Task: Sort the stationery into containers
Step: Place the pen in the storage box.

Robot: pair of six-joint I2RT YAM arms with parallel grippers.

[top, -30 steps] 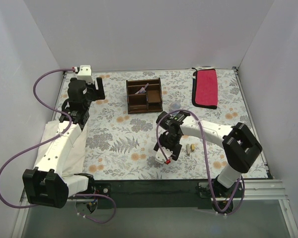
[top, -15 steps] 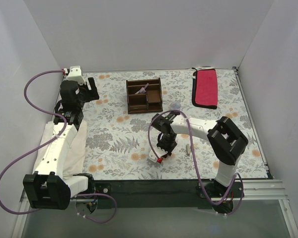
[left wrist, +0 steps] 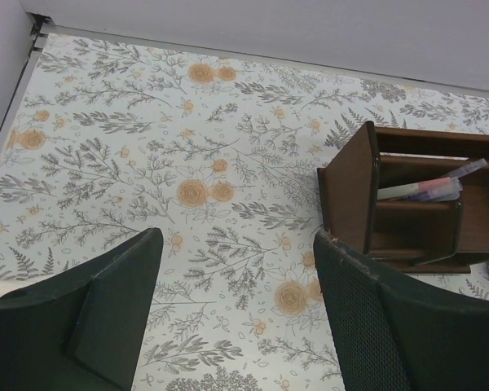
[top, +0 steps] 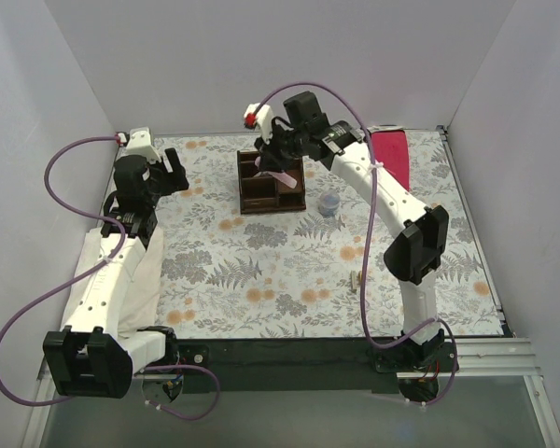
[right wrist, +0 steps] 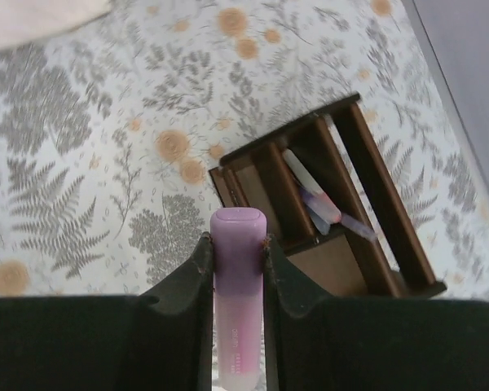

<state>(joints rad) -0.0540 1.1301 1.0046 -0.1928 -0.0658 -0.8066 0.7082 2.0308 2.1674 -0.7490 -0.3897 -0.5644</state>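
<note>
My right gripper (top: 278, 170) is shut on the fat pink marker (right wrist: 237, 301) and holds it above the dark brown wooden organiser (top: 272, 181). The organiser also shows in the right wrist view (right wrist: 350, 220) and the left wrist view (left wrist: 407, 204), with a pink-and-blue pen (left wrist: 428, 187) lying in one compartment. A small bluish-grey cup (top: 329, 203) stands right of the organiser. A tiny yellowish-brown block (top: 358, 279) lies near the middle right. My left gripper (left wrist: 236, 309) is open and empty over the mat at the far left, left of the organiser.
A flat red cloth (top: 388, 164) lies at the back right. A white cloth (top: 121, 271) lies under the left arm. White walls close in the floral mat (top: 252, 271) on three sides.
My right arm has swung from the near middle of the mat up to the organiser at the back, carrying the pink marker. The left arm has barely moved.
</note>
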